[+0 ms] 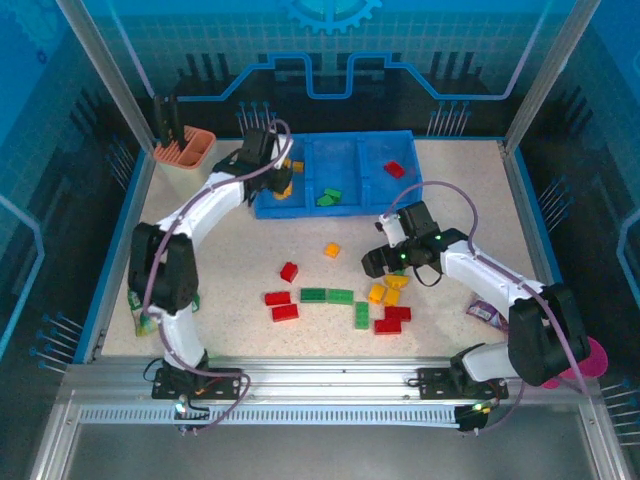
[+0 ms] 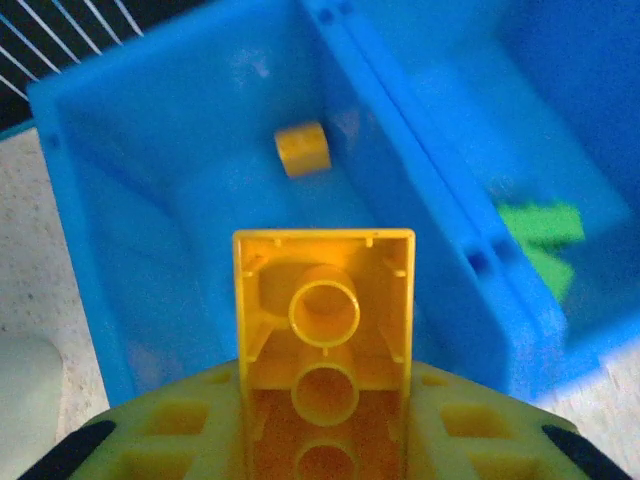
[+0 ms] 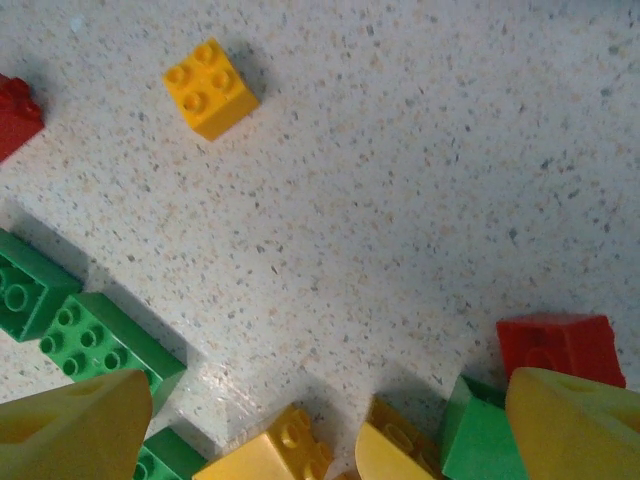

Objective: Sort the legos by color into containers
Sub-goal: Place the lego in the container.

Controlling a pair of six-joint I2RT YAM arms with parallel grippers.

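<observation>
The blue tray [image 1: 345, 143] has three compartments at the back of the table. My left gripper [image 1: 281, 183] hangs over the left compartment [image 2: 150, 250], shut on a yellow brick [image 2: 323, 330] that points down into it. A small yellow brick [image 2: 302, 148] lies on that compartment's floor. Green bricks [image 2: 540, 235] lie in the middle one and a red brick [image 1: 394, 169] in the right one. My right gripper [image 3: 325, 410] is open, low over the table, with nothing between its fingers [image 3: 70, 430]. Several red, green and yellow legos [image 1: 340, 296] lie loose mid-table.
A yellow square brick [image 3: 210, 85] sits apart toward the tray. A cream holder with an orange rim [image 1: 183, 150] stands at the back left. A purple packet [image 1: 487, 312] and a pink cup [image 1: 592, 355] are at the right, a green packet [image 1: 140, 312] at the left edge.
</observation>
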